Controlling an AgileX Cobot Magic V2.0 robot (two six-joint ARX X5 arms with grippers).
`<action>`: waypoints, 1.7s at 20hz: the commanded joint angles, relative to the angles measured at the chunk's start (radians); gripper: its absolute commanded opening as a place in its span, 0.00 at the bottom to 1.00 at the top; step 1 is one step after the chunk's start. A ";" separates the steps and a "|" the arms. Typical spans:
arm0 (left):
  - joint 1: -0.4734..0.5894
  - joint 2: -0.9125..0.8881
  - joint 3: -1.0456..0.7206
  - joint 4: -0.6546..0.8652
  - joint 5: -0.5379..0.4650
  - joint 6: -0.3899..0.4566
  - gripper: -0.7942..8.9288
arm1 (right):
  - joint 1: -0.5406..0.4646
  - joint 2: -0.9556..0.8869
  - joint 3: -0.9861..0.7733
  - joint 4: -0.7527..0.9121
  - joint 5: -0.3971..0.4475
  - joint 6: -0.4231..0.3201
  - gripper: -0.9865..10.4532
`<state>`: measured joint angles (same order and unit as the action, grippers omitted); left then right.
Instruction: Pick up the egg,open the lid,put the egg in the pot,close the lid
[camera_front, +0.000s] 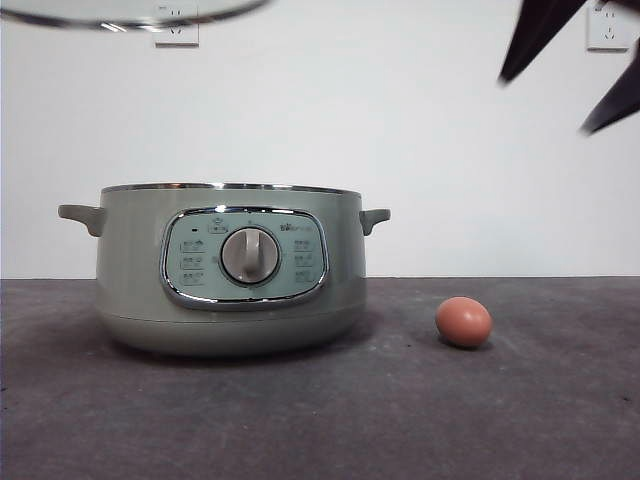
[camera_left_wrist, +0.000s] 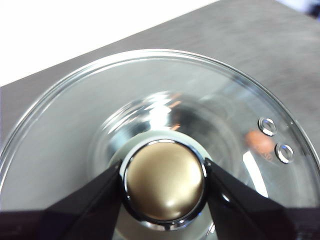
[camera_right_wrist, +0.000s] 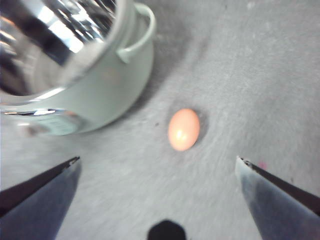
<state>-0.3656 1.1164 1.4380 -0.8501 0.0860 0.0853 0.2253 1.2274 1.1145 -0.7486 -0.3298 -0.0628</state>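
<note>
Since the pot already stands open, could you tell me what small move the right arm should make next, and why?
Probably lower the right gripper straight onto the egg. Its jaws are open and high above the table, with the egg lying untouched between them beside the pot. The left gripper holds the lid by its knob, lifted clear, so the pot is ready.

We see even, bright light in the front view, with soft shadows under the pot (camera_front: 230, 270) and the egg (camera_front: 463, 321) on the tabletop (camera_front: 520, 420). In the left wrist view, glare streaks the glass lid (camera_left_wrist: 75, 125) and its knob (camera_left_wrist: 164, 181) shines. The right wrist view is blurred only in part, the pot's bright rim fairly clear.
</note>
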 joint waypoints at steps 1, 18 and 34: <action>0.037 -0.089 0.004 -0.030 -0.020 -0.003 0.07 | 0.040 0.099 0.003 0.053 0.041 0.010 0.58; 0.094 -0.426 0.003 -0.402 -0.019 -0.053 0.07 | 0.137 0.510 0.003 0.306 0.204 0.021 0.52; 0.094 -0.433 0.003 -0.425 0.000 -0.055 0.07 | 0.142 0.578 0.003 0.322 0.184 0.064 0.07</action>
<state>-0.2749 0.6933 1.4361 -1.3190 0.0814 0.0402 0.3618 1.7927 1.1168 -0.4236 -0.1394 -0.0097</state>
